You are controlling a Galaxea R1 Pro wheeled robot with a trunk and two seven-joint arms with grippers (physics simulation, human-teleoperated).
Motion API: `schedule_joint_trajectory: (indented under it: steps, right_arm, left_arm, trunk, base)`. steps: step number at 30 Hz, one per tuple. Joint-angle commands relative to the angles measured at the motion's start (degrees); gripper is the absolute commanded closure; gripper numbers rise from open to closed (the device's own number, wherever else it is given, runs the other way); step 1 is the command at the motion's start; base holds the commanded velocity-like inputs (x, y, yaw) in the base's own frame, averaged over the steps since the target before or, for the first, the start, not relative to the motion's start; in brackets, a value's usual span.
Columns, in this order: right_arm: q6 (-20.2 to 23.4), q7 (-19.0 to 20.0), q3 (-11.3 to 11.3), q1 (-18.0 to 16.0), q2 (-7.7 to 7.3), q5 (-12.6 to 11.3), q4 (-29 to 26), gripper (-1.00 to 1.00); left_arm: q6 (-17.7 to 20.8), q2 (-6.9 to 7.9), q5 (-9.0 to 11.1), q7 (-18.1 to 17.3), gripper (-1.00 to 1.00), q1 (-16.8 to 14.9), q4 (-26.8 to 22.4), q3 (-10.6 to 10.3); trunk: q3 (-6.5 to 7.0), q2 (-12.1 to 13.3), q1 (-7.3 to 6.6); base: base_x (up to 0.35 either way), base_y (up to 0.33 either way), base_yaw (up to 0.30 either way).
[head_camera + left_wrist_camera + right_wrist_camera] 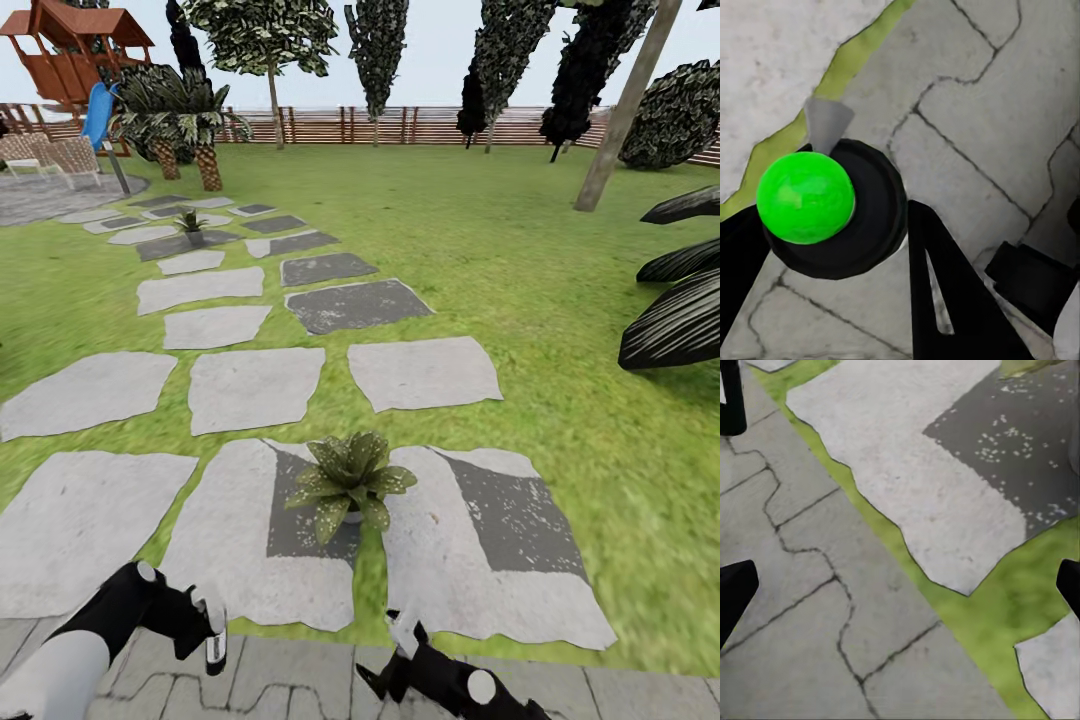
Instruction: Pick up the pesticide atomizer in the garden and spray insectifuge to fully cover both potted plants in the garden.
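The pesticide atomizer point(805, 196) sits between the black fingers point(945, 292) of my left gripper point(832, 255), which is shut on it; its bright green top faces up and its pale grey nozzle point(827, 124) points sideways. In the head view that left gripper point(205, 628) hangs low at the bottom left, above the cracked pavers. One potted plant point(350, 480) stands on a stepping stone just ahead, between both arms. The other potted plant point(190, 222) is far up the stone path. My right gripper point(405, 640) is at the bottom centre, its jaws wide open over paving and grass point(900, 585).
Stepping stones point(250, 385) run across the lawn toward a paved circle with chairs point(50, 160), palms point(185, 120) and a play structure point(80, 45). A leaning trunk point(620, 110) and dark fronds point(680, 300) stand on the right. A wooden fence point(400, 125) closes the back.
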Motion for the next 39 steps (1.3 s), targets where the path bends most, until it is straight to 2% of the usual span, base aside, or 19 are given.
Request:
schedule_joint_trajectory:
  steps: [1,3,4,7,9,10,12,15,16,17,20,22,27,34,39]
  right_arm:
    - [2.35,1.31,0.0,-0.61,0.03,0.81,-2.65,-1.0]
    - [5.41,3.35,0.11,-1.73,0.3,2.18,-5.56,-1.0]
    - [8.18,5.45,0.12,-2.9,0.54,5.3,-7.31,-1.0]
    - [11.46,6.92,0.08,-4.43,0.66,8.6,-8.1,-1.0]
    - [12.62,9.5,0.07,-5.04,0.66,9.53,-8.28,-1.0]
    - [12.93,10.7,0.11,-5.23,0.68,9.81,-8.31,-1.0]
    - [15.33,13.81,0.15,-6.51,0.83,11.88,-8.33,-1.0]
    - [19.33,16.93,0.16,-8.19,1.89,14.51,-8.35,-1.0]
    - [20.28,17.54,0.16,-8.59,2.52,15.25,-8.42,-1.0]
    - [20.6,17.75,0.16,-8.82,2.89,15.5,-8.79,1.0]
    - [20.92,18.06,0.16,-9.38,3.21,15.72,-10.34,1.0]
    - [20.99,18.24,0.17,-9.55,3.26,15.76,-10.65,1.0]
    - [21.09,20.38,0.23,-9.95,3.32,15.85,-12.06,1.0]
    - [21.12,20.68,0.24,-10.02,3.36,15.83,-12.78,1.0]
    - [21.12,20.69,0.24,-10.01,3.36,15.78,-12.75,1.0]
  left_arm:
    - [0.27,-0.13,-0.38,-0.4,1.0,-0.25,-0.15,-1.17]
    - [0.3,-0.41,-0.42,-0.61,1.0,-0.49,-0.17,-2.31]
    - [0.3,-1.03,-1.27,-0.69,1.0,-0.62,-0.19,-3.09]
    - [0.98,-1.55,-3.03,-0.82,1.0,-0.75,-0.23,-4.38]
    - [1.62,-3.46,-3.97,-0.86,1.0,-0.76,-0.19,-5.77]
    - [2.07,-4.87,-4.72,-0.87,1.0,-0.77,-0.22,-7.5]
    - [6.29,-7.51,-6.04,-0.92,1.0,-0.89,-0.25,-10.11]
    - [9.05,-9.02,-6.6,-0.95,1.0,-1.95,-0.21,-10.69]
    - [9.73,-9.54,-7.41,-0.99,1.0,-2.75,-0.19,-10.74]
    - [10.36,-10.28,-8.32,-1.02,1.0,-3.24,-0.19,-10.75]
    - [11.89,-11.68,-10.63,-1.13,1.0,-3.68,-0.16,-10.74]
    - [12.23,-11.99,-11.14,-1.14,1.0,-3.73,-0.06,-10.65]
    - [12.32,-12.47,-11.35,-1.15,1.0,-3.56,0.32,-10.55]
    - [11.4,-13.93,-11.05,-1.11,1.0,-3.34,0.46,-10.46]
    - [8.08,-15.57,-10.3,-0.85,1.0,-3.33,0.67,-10.33]
  trunk:
    - [-0.05,-0.02,-0.01]
    - [-0.05,-0.02,-0.01]
    - [-0.05,-0.02,-0.01]
    - [-0.05,-0.02,-0.01]
    - [-0.05,-0.02,-0.01]
    - [-0.05,-0.02,-0.01]
    - [-0.05,-0.02,-0.01]
    - [-0.05,-0.02,-0.01]
    - [-0.05,-0.02,-0.01]
    - [-0.05,-0.02,-0.01]
    - [-0.05,-0.02,-0.01]
    - [-0.05,-0.02,-0.01]
    - [-0.05,-0.02,-0.01]
    - [-0.05,-0.02,-0.01]
    - [-0.05,-0.02,-0.01]
  base:
    - [0.0,0.0,0.0]
    - [0.0,0.0,0.0]
    - [0.0,0.0,0.0]
    - [0.0,0.0,0.0]
    - [0.0,0.0,0.0]
    - [0.0,0.0,0.0]
    - [0.0,0.0,0.0]
    - [0.0,0.0,0.0]
    - [0.0,0.0,0.0]
    - [0.0,0.0,0.0]
    - [0.0,0.0,0.0]
    - [0.0,0.0,0.0]
    - [0.0,0.0,0.0]
    - [0.0,0.0,0.0]
    - [0.0,0.0,0.0]
